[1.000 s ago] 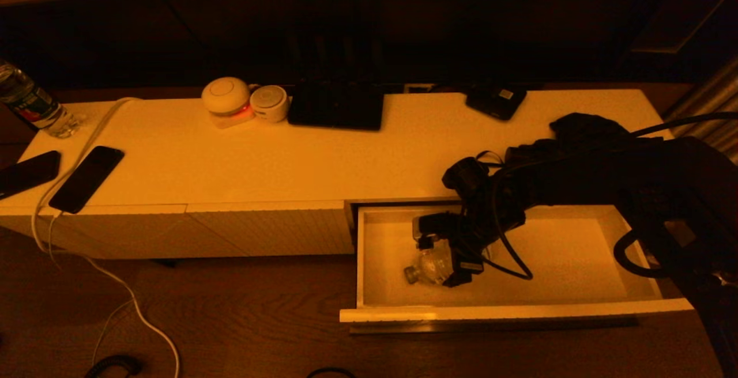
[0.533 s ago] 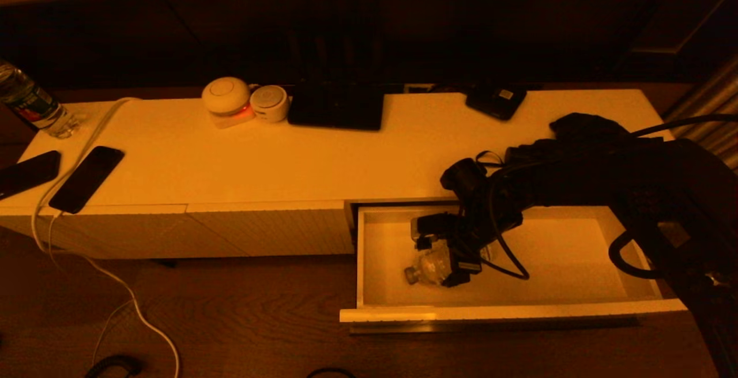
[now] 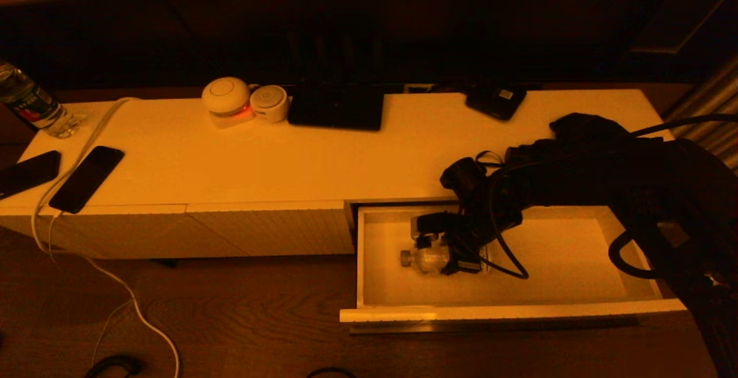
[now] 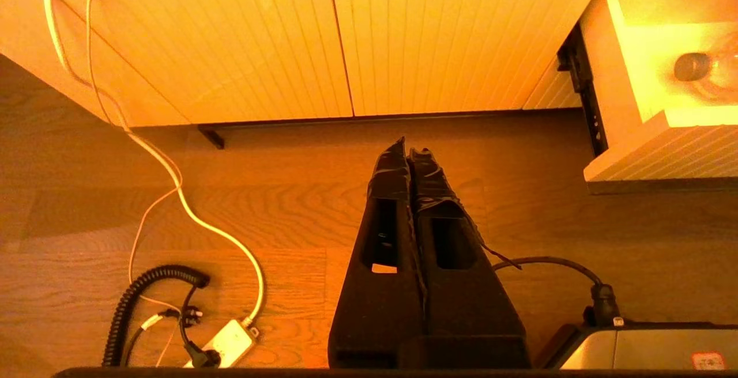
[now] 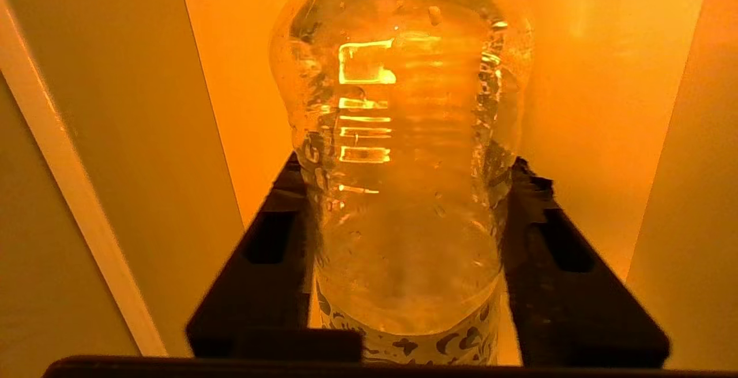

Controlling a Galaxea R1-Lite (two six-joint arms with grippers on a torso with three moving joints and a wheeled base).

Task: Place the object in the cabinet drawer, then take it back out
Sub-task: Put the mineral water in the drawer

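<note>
The cabinet drawer (image 3: 513, 312) stands pulled out at the right end of the long white cabinet. Inside its left half my right gripper (image 3: 445, 254) is shut on a clear plastic bottle (image 3: 424, 259). The bottle lies level with its cap toward the drawer's left wall. In the right wrist view the black fingers (image 5: 277, 222) press both sides of the bottle (image 5: 398, 153), just above its printed label, between the drawer's walls (image 5: 115, 136). My left gripper (image 4: 408, 150) hangs shut and empty over the wooden floor, left of the drawer (image 4: 640, 153).
On the cabinet top (image 3: 323, 159) lie two phones (image 3: 86, 177), a water bottle (image 3: 31, 107) at the far left, two round white devices (image 3: 226, 98), a black tablet (image 3: 337, 107) and black items at the right. White and coiled cables (image 4: 173, 193) cross the floor.
The bottle in my right gripper swung from pointing down and front-left to lying level with its cap to the left, and shifted slightly toward the drawer's back. The left arm stayed still.
</note>
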